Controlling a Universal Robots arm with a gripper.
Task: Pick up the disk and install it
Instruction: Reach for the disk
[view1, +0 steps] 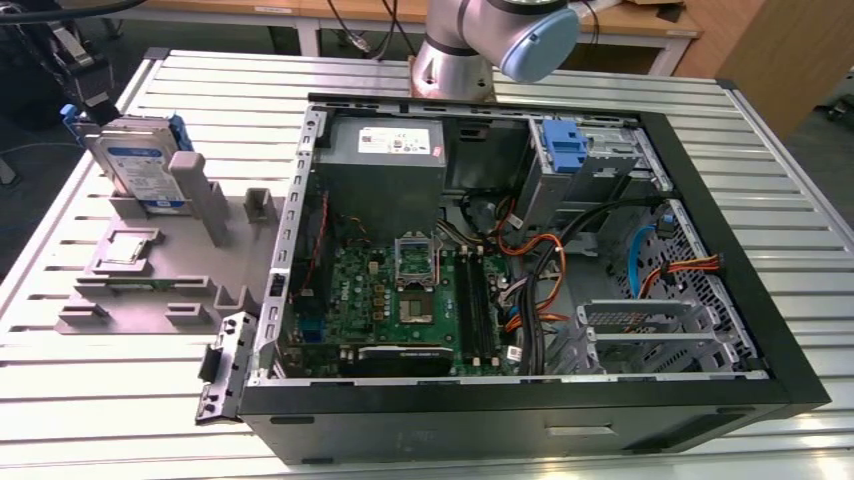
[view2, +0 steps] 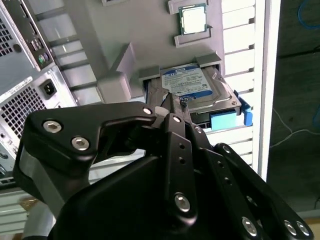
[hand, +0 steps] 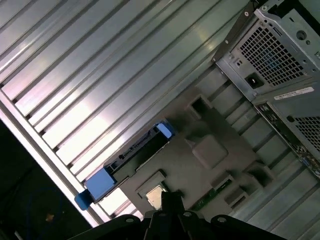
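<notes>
The disk (view1: 140, 165) is a silver-grey hard drive with a white-and-blue label and a blue plastic bracket. It stands on edge in a slot of the grey fixture (view1: 160, 285) at the exterior view's left, beside the open computer case (view1: 534, 400). The second wrist view shows the disk's (view2: 197, 87) label face in the fixture slot, just beyond my gripper (view2: 171, 111). The black fingers are drawn together with nothing between them and stay clear of the disk. In the first wrist view the disk (hand: 132, 155) appears edge-on, away from my gripper (hand: 167, 197).
A processor chip (view1: 127, 248) lies in a pocket of the fixture. Inside the case are a grey power-supply box (view1: 387, 150), a bare blue caddy (view1: 567, 150), the motherboard (view1: 400, 290) and loose cables (view1: 547, 270). The ribbed metal table (view1: 120, 400) ends close to the left of the fixture in the exterior view.
</notes>
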